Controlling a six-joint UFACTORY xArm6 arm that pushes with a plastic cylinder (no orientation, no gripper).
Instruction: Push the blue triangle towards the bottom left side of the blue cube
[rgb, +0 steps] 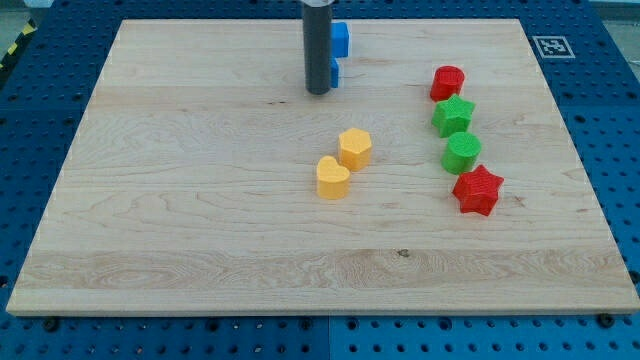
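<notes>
My dark rod comes down from the view's top, and my tip rests on the board near its top middle. Two blue blocks sit just behind and to the right of the rod, mostly hidden by it. The upper one is the blue cube. The lower one is the blue triangle, of which only a sliver shows right beside my tip, below the cube. I cannot tell whether my tip touches it.
A yellow hexagon and a yellow heart sit mid-board. At the view's right a column runs downward: red round block, green star, green round block, red star. The wooden board lies on a blue pegboard table.
</notes>
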